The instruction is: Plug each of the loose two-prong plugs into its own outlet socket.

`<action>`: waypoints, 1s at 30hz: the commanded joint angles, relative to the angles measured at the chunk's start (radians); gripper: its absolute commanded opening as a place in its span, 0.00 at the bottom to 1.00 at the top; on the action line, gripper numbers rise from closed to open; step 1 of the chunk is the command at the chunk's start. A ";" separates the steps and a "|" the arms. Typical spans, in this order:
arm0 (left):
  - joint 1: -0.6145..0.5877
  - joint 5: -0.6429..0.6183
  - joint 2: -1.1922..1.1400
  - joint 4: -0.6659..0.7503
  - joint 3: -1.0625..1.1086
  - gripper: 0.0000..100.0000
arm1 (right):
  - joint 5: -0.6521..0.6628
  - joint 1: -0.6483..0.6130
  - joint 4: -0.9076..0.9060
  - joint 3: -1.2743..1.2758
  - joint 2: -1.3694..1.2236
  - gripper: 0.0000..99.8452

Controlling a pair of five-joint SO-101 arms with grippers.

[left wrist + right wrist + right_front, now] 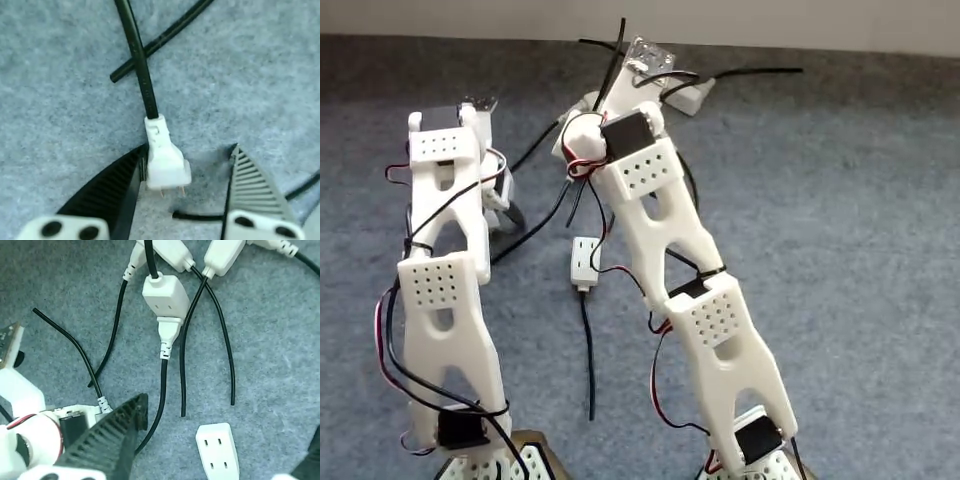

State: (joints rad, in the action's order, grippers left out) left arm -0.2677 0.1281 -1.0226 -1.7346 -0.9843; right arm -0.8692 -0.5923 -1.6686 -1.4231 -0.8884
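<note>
Your loose plug (165, 162) lies on the desk (60, 75) between the left gripper (189, 149)'s part-open fingers, the black finger (117, 187) just beside its edge, nothing gripped. In the high view, a free socket (584, 257) sits mid-frame between the arms. The right gripper (230, 415) gapes open, holding nothing.

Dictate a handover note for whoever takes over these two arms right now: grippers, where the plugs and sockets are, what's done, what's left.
Left gripper: open, fingers either side of the loose plug, which lies on the carpet, not clamped.
Right gripper: open, near the empty socket.
Done: one seated plug is in the filled socket.
Left: grip the loose plug and probably take it to the empty socket.
</note>
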 commanded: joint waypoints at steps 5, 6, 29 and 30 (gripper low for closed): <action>0.019 0.002 -0.059 0.046 -0.035 0.19 | 0.000 -0.012 0.001 -0.041 0.025 0.47; 0.019 0.002 -0.051 0.044 -0.035 0.17 | 0.000 -0.012 0.001 -0.041 0.025 0.47; -0.116 0.008 0.001 0.008 -0.381 0.01 | 0.000 -0.012 0.001 -0.041 0.027 0.47; -0.117 0.008 0.013 0.000 -0.437 0.01 | 0.000 -0.012 0.001 -0.041 0.027 0.47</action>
State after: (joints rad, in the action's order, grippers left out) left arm -0.3353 0.1358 -1.0779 -1.7238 -1.1945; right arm -0.8692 -0.5923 -1.6686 -1.4231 -0.8884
